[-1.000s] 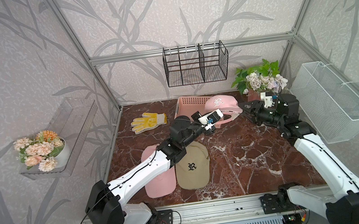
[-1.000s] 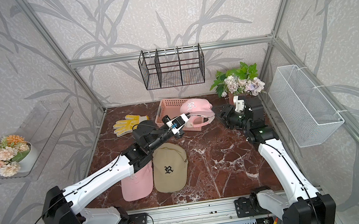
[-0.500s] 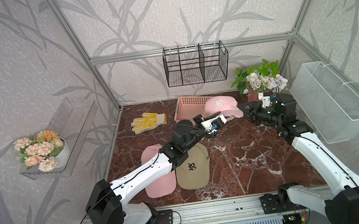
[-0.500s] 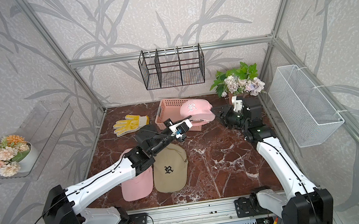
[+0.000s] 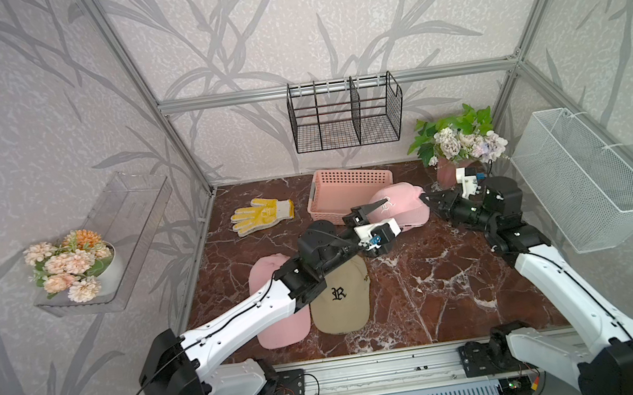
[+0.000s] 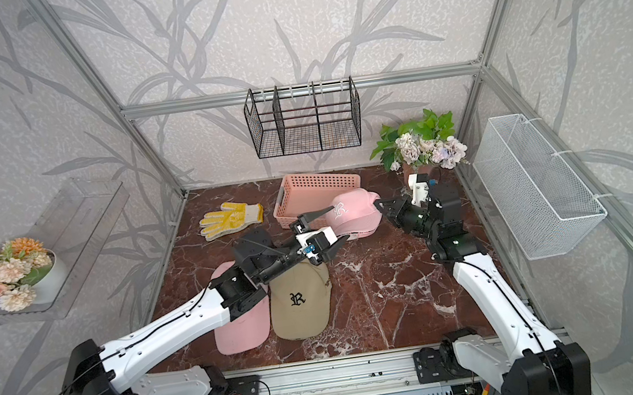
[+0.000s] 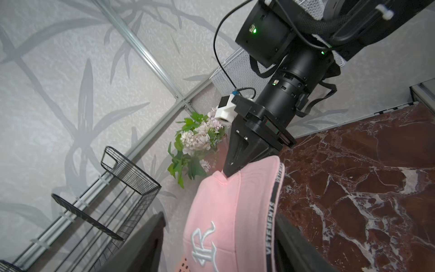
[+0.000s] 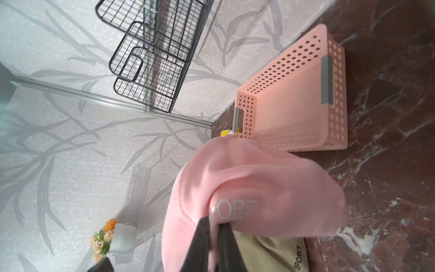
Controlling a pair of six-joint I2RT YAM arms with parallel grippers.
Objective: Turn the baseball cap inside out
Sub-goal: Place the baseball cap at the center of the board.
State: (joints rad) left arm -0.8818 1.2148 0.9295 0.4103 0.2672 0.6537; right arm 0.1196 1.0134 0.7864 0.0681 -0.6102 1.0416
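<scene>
Marble tabletop (image 5: 422,284), red-brown, white veins. Left arm (image 5: 240,325) hides part of a flat pink cap (image 5: 282,331) beside the tan cap (image 5: 340,299). Perforated pink basket (image 5: 346,186) at the back. Pink baseball cap (image 5: 399,206) just by its corner, crown creased, brim partly behind the left gripper (image 7: 220,215), jaws spread either side. Right gripper (image 5: 425,198) clamped on crown fabric.

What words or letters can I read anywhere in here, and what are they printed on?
"R": white stitching, front of the rear pink baseball cap.
"VETEMENTS": its black edge tape.
"PORT": same cap's side, blurred, first letter unclear.
"R": black, front of the tan baseball cap.
"SPORT": that cap's side.
Nothing else is legible.
</scene>
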